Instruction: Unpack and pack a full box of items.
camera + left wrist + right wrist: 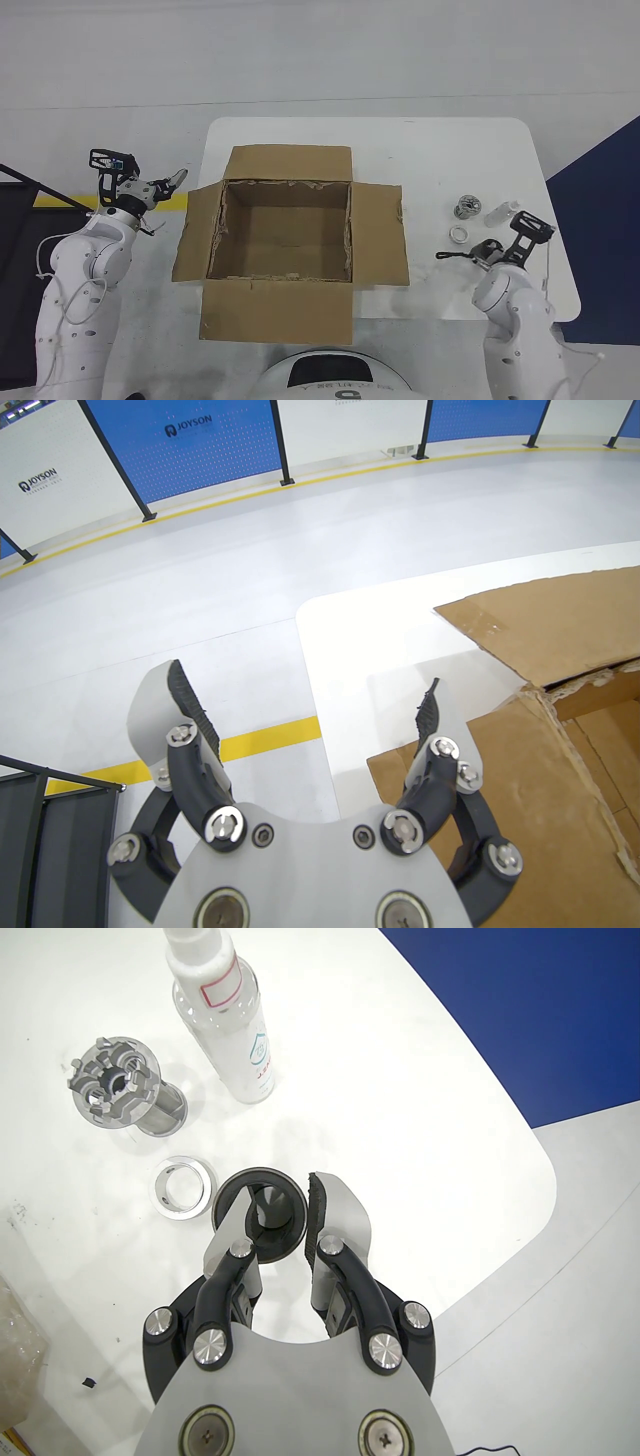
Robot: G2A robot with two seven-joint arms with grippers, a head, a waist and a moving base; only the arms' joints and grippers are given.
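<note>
The open cardboard box (290,162) stands on the left part of the table with all flaps folded out and nothing visible inside; its corner appears in the left wrist view (550,635). My left gripper (176,179) (305,672) hangs open beyond the table's left edge, holding nothing. At the right side, a black ring (270,1175) (488,247) lies on the table. My right gripper (280,1185) is open astride its wall, one finger inside the hole and the other against the outside.
Beside the black ring are a silver ring (182,1188) (458,234), a toothed metal hub (120,1083) (465,208) and a clear spray bottle (230,1023) (503,211) standing upright. The white table (460,150) has a rounded corner (530,1168) close to the right gripper.
</note>
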